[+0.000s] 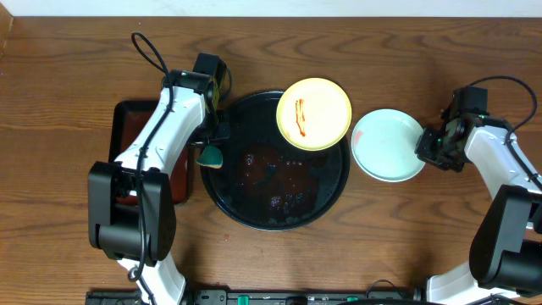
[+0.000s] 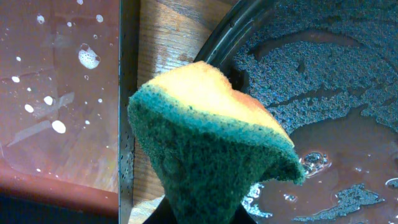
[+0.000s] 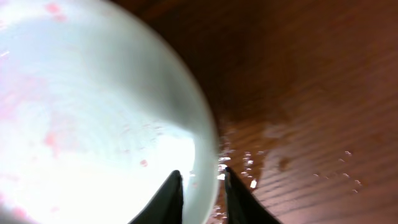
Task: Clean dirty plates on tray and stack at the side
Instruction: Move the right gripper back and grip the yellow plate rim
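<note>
Green-and-yellow sponge (image 2: 205, 149), clenched in the left gripper (image 1: 210, 146), hangs over the left rim of the round black tray (image 1: 227, 208), whose floor lies wet with brownish water. Left of it, a rectangular tray (image 2: 56, 124) holds bubbly liquid. On the wooden table (image 1: 68, 51) just right of the round tray rests a pale mint plate (image 1: 385, 148). The right gripper (image 3: 202, 174) straddles its right rim, one finger on each side, and is not pinching it, though whether it is still opening cannot be told. Farther back, a yellow plate (image 1: 326, 102) with a red streak (image 1: 300, 119) overlaps the tray's far-right rim.

Overhead is evenly lit and sharp. The right wrist view is blurred, its pale plate (image 3: 93, 93) blown out toward seven o'clock.
</note>
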`<action>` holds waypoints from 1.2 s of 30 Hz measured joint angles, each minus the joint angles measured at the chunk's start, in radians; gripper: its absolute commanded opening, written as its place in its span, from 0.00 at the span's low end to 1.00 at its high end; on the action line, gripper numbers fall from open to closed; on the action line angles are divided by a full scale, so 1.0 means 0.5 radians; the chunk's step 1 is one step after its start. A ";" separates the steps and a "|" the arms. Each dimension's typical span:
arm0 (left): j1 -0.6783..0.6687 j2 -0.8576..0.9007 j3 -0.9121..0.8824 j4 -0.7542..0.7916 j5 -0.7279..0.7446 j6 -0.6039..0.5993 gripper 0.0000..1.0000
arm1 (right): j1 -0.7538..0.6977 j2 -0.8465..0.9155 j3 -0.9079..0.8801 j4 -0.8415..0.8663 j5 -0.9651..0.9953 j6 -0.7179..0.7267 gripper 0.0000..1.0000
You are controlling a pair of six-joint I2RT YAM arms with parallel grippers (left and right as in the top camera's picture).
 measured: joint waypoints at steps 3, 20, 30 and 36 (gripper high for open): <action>0.000 0.000 0.000 -0.001 0.000 0.000 0.08 | 0.012 0.000 0.035 -0.021 -0.094 -0.014 0.25; 0.000 0.000 0.000 0.017 0.000 0.000 0.08 | 0.514 0.113 0.255 0.743 -0.519 -0.215 0.26; 0.000 0.000 0.000 0.027 0.000 0.000 0.08 | 0.780 0.462 0.255 0.964 -0.345 -0.270 0.21; 0.000 0.000 0.000 0.027 0.000 0.000 0.08 | 0.803 0.466 0.255 0.978 -0.281 -0.251 0.04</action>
